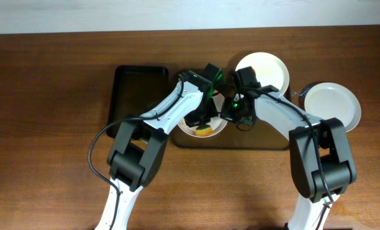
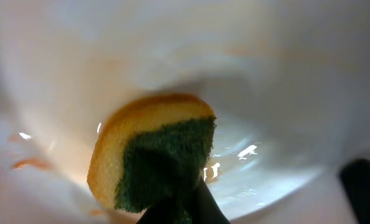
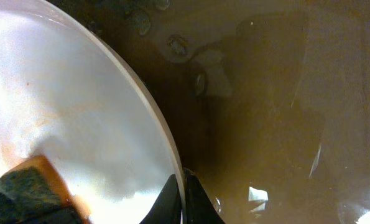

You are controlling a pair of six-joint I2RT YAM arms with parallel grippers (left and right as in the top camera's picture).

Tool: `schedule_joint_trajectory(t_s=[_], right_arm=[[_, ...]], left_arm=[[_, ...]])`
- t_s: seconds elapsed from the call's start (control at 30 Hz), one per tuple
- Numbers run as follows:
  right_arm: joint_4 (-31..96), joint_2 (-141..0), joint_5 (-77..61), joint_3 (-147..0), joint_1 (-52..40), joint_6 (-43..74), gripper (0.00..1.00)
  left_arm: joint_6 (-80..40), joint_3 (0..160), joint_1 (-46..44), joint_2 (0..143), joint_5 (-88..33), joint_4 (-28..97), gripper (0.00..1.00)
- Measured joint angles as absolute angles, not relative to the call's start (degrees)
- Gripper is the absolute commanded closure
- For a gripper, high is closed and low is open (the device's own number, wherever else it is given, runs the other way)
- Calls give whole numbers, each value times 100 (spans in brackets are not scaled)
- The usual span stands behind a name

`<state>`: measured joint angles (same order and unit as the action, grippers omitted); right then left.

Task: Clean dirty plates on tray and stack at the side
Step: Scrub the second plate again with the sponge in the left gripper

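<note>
Both arms bend inward over the tray (image 3: 284, 124). The left gripper (image 1: 202, 122) clamps a sponge (image 2: 153, 149) against the dirty plate (image 3: 79, 106) (orange smears show); the right gripper (image 3: 183, 199) pinches that plate's rim.

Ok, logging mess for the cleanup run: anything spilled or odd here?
Orange smears streak the plate near the sponge, and wet blobs sit on the tray beside its rim. Nothing looks broken.
</note>
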<state>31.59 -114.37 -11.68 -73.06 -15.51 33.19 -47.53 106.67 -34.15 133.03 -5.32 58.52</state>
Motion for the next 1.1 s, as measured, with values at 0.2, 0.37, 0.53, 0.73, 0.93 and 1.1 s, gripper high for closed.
schedule_joint_trajectory(t_s=[0.2,0.37,0.53,0.73,0.93,1.1], right_arm=[[3157,-11437,-1168,-7306,-1551,3319,96],[3153,-11437,-1166,-7306,-1551,3317,96],[3118,-11437,-1192,-7297,-1553,3293,96],[3120,-11437,-1194,-7290,-1564,3234,96],[3122,-11437,-1194,-7290,-1562,3232,96],[3118,-11437,-1227,-7288,-1562,3240,96]], left_arm=[[-4753,10656,-3616,13314,1111,5516,100],[-4982,10624,-3599,13375,2189,5618,100],[-5111,10650,-3562,13373,1605,6761,100],[-4816,10650,-3642,13308,445,6357,100],[-4626,10650,-3723,13297,51,6086,100],[-5113,10652,-3791,13297,982,6407,100]])
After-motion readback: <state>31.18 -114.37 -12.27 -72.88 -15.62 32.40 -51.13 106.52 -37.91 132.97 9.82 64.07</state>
